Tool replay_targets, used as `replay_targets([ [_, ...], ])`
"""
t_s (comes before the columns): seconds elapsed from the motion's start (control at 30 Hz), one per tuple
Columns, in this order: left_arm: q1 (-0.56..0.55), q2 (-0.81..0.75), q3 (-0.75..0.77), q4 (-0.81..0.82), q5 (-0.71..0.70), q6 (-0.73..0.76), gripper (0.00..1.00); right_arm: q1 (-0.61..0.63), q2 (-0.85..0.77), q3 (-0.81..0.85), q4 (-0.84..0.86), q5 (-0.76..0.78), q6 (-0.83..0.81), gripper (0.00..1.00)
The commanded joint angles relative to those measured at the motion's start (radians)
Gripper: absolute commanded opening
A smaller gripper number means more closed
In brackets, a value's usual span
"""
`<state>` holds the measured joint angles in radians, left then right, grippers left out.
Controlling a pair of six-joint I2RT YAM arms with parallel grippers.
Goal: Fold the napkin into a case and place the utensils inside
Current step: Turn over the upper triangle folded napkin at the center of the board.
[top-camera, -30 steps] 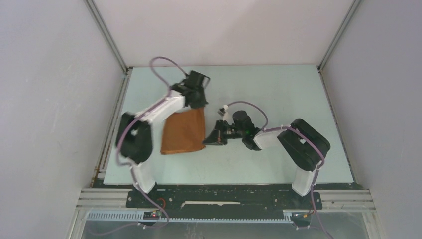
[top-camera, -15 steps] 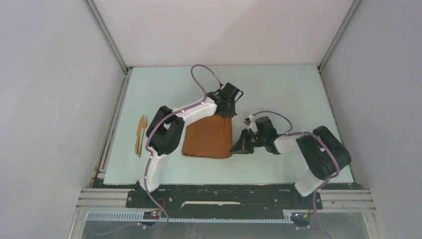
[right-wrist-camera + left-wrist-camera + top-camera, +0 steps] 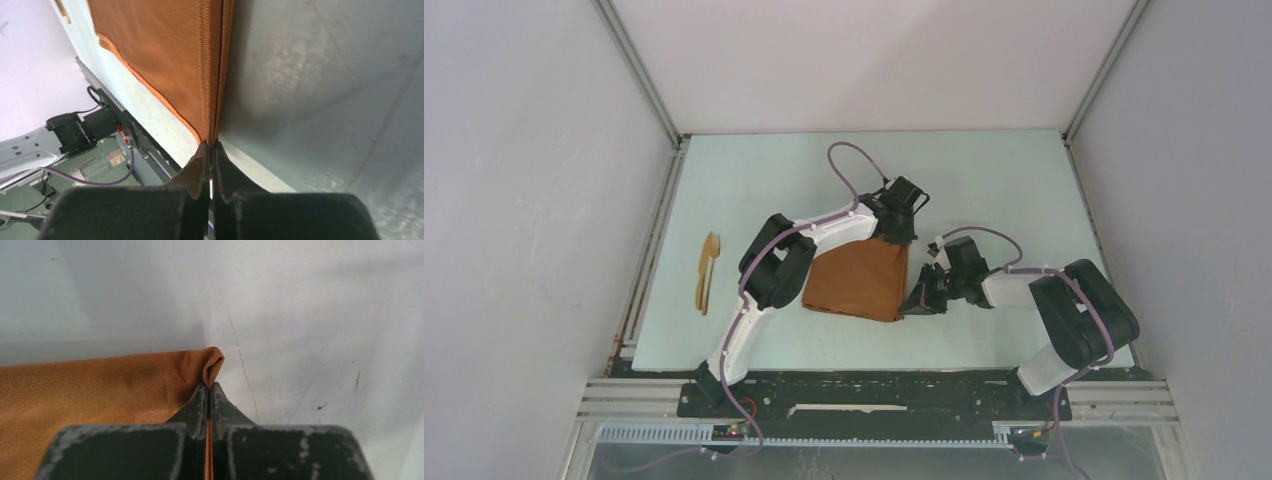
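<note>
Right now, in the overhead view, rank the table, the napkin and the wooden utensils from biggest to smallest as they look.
1. table, by far the largest
2. napkin, a folded patch near the middle
3. wooden utensils, a thin pair at the left edge

All lie on the same surface, so nearness to the camera hardly affects the order.

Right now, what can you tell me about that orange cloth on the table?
The napkin is a rust-orange, finely ribbed soft cloth with a stitched hem, lying on the pale table as a rough rectangle. Along its right edge two layers show, so it looks folded double. The left claw is shut on its far right corner, which puckers up slightly; the right claw is shut on the near right corner.
</note>
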<state>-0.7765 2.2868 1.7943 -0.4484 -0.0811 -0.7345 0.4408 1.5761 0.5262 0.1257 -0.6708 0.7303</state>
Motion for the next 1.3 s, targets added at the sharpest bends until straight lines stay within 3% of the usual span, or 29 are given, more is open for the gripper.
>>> replay_targets([
  [0.0,0.018,0.009,0.056,0.178,-0.062,-0.019,0.00,0.007,-0.050,-0.014,-0.218,-0.008,-0.060,0.00],
  [0.07,0.016,0.009,0.060,0.180,-0.049,-0.013,0.00,0.003,-0.091,0.005,-0.323,0.070,-0.099,0.03],
  [0.1,0.014,0.006,0.064,0.178,-0.036,-0.007,0.05,0.000,-0.114,0.018,-0.381,0.117,-0.123,0.12],
  [0.2,0.015,-0.037,0.061,0.172,0.016,0.015,0.39,-0.004,-0.179,0.078,-0.580,0.220,-0.201,0.37],
  [0.27,0.020,-0.083,0.063,0.141,0.065,0.010,0.56,-0.008,-0.253,0.092,-0.655,0.259,-0.217,0.48],
  [0.33,0.029,-0.142,0.049,0.111,0.159,-0.003,0.61,-0.020,-0.329,0.103,-0.730,0.288,-0.232,0.58],
  [0.4,0.043,-0.238,-0.011,0.093,0.247,0.000,0.64,-0.026,-0.395,0.099,-0.713,0.257,-0.226,0.61],
  [0.5,0.075,-0.414,-0.197,0.081,0.338,0.016,0.65,-0.040,-0.402,0.106,-0.653,0.220,-0.184,0.60],
  [0.63,0.099,-0.673,-0.515,0.084,0.382,0.073,0.66,0.002,-0.317,0.089,-0.413,0.108,-0.084,0.59],
  [0.73,0.102,-0.851,-0.721,0.082,0.367,0.097,0.67,0.040,-0.279,0.075,-0.344,0.152,-0.018,0.54],
  [0.83,0.103,-0.999,-0.870,0.083,0.358,0.080,0.67,0.048,-0.235,0.075,-0.353,0.204,-0.031,0.57],
  [1.03,0.108,-1.200,-0.982,0.076,0.330,0.060,0.67,0.067,-0.146,0.080,-0.347,0.209,-0.065,0.55],
  [1.27,0.136,-1.209,-0.952,0.059,0.355,0.089,0.67,0.081,-0.067,0.080,-0.283,0.206,-0.061,0.46],
])
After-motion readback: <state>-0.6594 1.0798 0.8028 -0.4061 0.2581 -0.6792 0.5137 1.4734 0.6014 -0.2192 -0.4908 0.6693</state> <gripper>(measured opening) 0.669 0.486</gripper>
